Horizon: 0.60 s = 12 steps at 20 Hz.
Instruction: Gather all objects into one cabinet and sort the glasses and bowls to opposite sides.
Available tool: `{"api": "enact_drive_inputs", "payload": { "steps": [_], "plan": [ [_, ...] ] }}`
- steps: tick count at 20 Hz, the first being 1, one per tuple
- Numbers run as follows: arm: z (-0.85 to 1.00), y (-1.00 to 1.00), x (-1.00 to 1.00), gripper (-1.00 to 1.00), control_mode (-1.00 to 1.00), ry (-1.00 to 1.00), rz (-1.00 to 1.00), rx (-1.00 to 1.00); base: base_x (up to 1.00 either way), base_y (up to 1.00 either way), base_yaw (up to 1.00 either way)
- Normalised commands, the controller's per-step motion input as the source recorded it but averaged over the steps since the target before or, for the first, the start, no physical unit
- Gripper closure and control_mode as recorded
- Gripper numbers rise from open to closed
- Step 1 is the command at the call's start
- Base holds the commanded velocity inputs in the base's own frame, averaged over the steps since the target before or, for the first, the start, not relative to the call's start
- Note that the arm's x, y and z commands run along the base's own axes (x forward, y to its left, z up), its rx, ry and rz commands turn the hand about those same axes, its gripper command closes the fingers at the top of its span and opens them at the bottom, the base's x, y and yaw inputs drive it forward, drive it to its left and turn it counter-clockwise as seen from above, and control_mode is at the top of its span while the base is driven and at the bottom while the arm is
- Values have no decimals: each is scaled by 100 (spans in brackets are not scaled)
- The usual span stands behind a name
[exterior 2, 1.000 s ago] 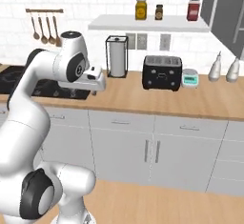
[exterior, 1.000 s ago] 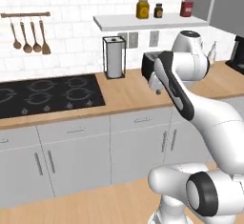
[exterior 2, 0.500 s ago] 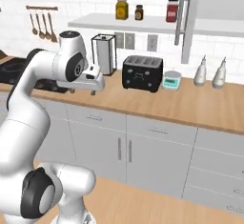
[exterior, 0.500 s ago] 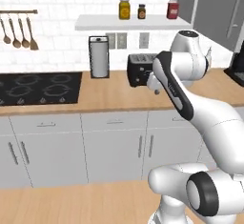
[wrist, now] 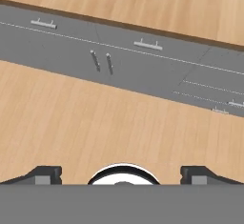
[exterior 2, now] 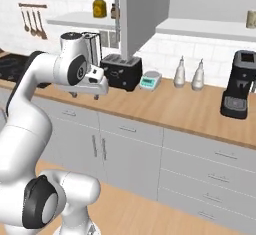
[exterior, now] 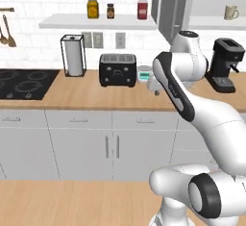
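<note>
A cream handled mug (exterior: 231,12), one of the glasses, stands on the long white shelf (exterior: 216,23) of the open cabinet (exterior 2: 210,28) at the upper right; it also appears as the mug (exterior 2: 251,19) at the frame's edge. The bowls are out of view. My gripper (exterior 2: 89,95) hangs over the floor in front of the wooden counter, left of the cabinet and well below it, and is seen as the gripper (exterior: 156,90) in front of the toaster. In the hand view the gripper (wrist: 121,175) is open, fingertips (wrist: 44,174) wide apart, nothing between them, looking down on counter, drawer fronts and floor.
The cabinet's grey door (exterior 2: 132,14) stands open above the toaster (exterior 2: 122,71). On the counter are a small scale (exterior 2: 150,81), two bottles (exterior 2: 181,72), a coffee machine (exterior 2: 239,91) and a paper towel holder (exterior: 73,56). Jars (exterior: 92,7) stand on the wall shelf.
The base has driven to the right, so the whole scene slid left; the open cabinet, mug and coffee machine came into view. The arm keeps its pose and the gripper stays open.
</note>
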Motion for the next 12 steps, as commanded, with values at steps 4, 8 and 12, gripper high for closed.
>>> {"api": "enact_drive_inputs", "payload": {
  "steps": [4, 8, 12],
  "plan": [
    [0, 0, 0, -100, 100, 0, 0, 0, 3, -100, 17],
    [0, 0, 0, -100, 100, 0, 0, 0, 5, -100, 11],
    [0, 0, 0, -100, 100, 0, 0, 0, 22, -100, 1]
  ]
}}
